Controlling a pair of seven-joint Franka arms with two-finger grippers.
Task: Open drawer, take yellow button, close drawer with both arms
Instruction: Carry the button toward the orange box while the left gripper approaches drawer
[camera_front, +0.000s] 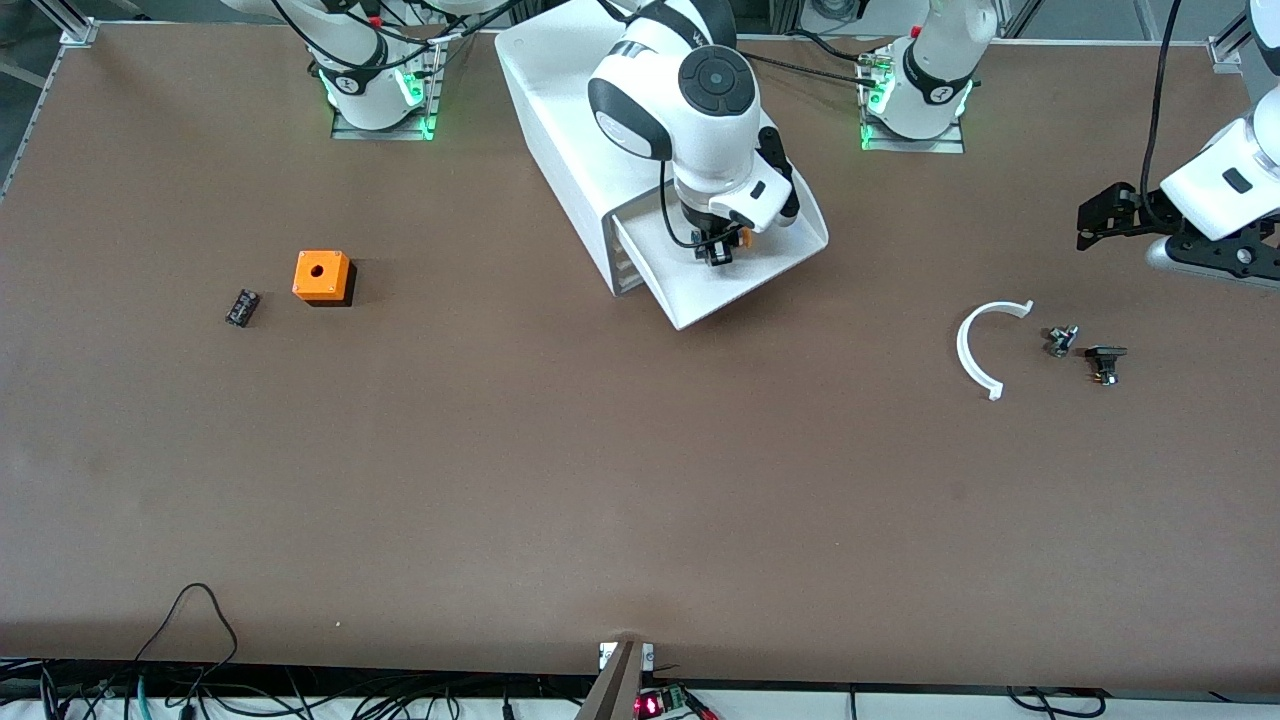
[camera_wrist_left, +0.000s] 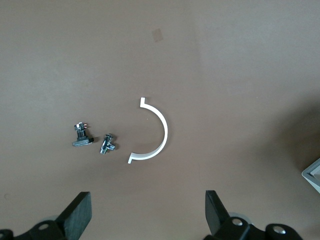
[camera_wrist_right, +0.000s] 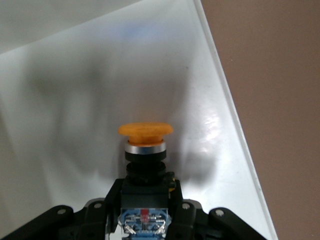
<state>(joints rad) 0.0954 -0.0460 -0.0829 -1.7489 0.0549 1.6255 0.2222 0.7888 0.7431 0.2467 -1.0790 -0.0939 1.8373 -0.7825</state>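
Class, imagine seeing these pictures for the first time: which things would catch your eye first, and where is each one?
The right gripper stands out first, shut on the button over the pulled-out drawer of the white cabinet. Next comes the orange cube toward the right arm's end of the table. The left gripper waits open above a white curved piece and two small metal parts.

table (camera_front: 560, 480): brown, bare-topped
cabinet (camera_front: 560, 120): on my table, landmark
orange cube (camera_front: 321, 276): toward my right arm's end from it
white half-ring (camera_front: 975, 350): toward my left arm's end
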